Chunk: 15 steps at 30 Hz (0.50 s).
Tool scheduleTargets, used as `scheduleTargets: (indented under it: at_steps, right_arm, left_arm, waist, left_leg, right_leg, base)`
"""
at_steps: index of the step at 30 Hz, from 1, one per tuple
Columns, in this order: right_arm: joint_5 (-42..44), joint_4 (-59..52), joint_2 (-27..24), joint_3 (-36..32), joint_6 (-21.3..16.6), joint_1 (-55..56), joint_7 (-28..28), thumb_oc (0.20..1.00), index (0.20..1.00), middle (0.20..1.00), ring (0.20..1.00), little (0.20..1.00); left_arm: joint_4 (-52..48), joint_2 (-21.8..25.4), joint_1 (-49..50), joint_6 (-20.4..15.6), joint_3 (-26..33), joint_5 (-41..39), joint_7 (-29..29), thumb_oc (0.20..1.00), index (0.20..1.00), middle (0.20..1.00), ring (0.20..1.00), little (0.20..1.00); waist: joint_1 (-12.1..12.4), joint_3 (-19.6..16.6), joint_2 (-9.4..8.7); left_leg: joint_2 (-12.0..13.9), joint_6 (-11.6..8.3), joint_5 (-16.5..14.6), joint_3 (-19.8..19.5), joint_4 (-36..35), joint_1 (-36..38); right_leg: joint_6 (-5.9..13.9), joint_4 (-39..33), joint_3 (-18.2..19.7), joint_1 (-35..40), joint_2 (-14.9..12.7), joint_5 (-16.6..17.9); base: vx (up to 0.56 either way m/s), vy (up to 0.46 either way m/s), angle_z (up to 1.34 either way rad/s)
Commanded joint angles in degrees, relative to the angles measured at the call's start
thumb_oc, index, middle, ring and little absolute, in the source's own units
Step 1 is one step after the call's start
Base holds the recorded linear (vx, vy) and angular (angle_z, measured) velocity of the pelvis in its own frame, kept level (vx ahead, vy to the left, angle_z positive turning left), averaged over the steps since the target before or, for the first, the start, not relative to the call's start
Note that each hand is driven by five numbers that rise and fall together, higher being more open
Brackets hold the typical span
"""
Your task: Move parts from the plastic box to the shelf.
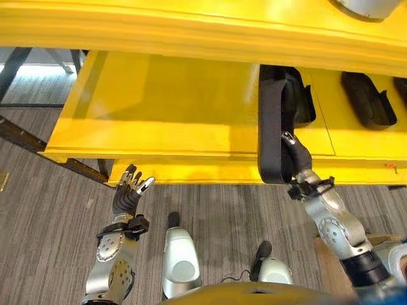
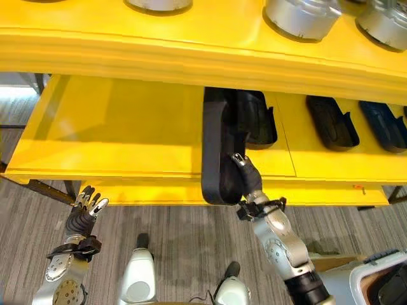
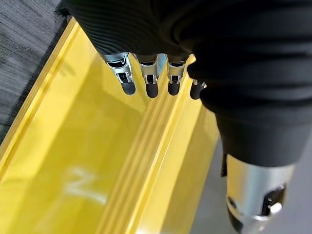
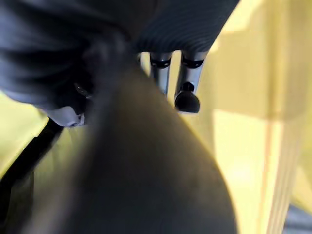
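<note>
Right hand [image 2: 251,184] closed around a long black part [image 2: 216,149], holding it upright at the front edge of the yellow shelf [image 2: 127,140], just beside another black part [image 2: 257,124] already lying there. Left hand [image 1: 129,190] open and idle below the shelf. Could catch the lip or topple outward if released before lying flat.

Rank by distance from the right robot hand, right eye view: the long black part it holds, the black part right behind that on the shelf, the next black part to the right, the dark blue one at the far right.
1. Long black part: in the right robot hand, overhanging the shelf edge.
2. Black part behind it: on the shelf.
3. Next black part: farther right.
4. Dark blue part: far right.
</note>
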Motion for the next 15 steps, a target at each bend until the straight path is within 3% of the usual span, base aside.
scheduleTargets:
  at_steps: [1, 8, 13, 15]
  right_arm:
    - [2.27, 1.00, 0.30, -0.27, -3.17, -6.57, 0.12, 0.200, 0.200, 0.200, 0.200, 0.200]
    - [0.11, 9.84, -0.52, 2.94, -3.23, -20.47, -5.03, 0.200, 0.200, 0.200, 0.200, 0.200]
    - [-1.61, 14.46, -2.26, -2.63, -5.07, -25.28, -11.51, 0.200, 0.200, 0.200, 0.200, 0.200]
    - [-2.68, 16.26, -3.07, -4.79, -5.43, -26.87, -13.98, 0.200, 0.200, 0.200, 0.200, 0.200]
  left_arm:
    - [-4.47, 4.33, 0.15, -2.72, -0.57, -1.96, -0.69, 1.000, 1.000, 1.000, 1.000, 1.000]
    - [-5.54, 7.34, -0.92, -3.70, -0.78, -3.17, 0.77, 1.000, 1.000, 1.000, 1.000, 1.000]
    - [-5.76, 9.54, -1.53, -3.80, -2.11, -4.78, 0.97, 1.000, 1.000, 1.000, 1.000, 1.000]
    - [-5.63, 10.17, -1.38, -3.61, -2.51, -5.04, 1.05, 1.000, 1.000, 1.000, 1.000, 1.000]
  waist:
    - [2.02, -2.15, 0.01]
    - [7.48, -0.64, 0.82]
    - [9.83, 0.92, 1.86]
    - [10.42, 1.23, 2.17]
  left_leg:
    - [1.65, -0.71, 0.48, 0.65, -5.13, 5.85]
    - [0.38, -0.85, 0.66, -2.88, -3.95, 2.36]
    - [-1.20, -0.65, 1.30, -5.39, -2.81, -1.75]
    - [-1.25, -0.79, -0.05, -6.02, -2.05, -2.59]
  right_leg:
    - [1.62, 7.85, 1.04, -1.62, -6.19, -2.13]
    - [1.46, 8.73, -2.61, -0.77, -7.07, -2.68]
    - [1.46, 8.50, -5.40, -0.65, -7.25, -2.77]
    - [1.90, 9.20, -5.50, -0.88, -7.11, -4.03]
  base:
    - [0.00, -0.038, 0.18]
    - [-0.01, -0.024, 0.27]
    - [0.00, -0.020, 0.37]
    - [0.04, -0.014, 0.34]
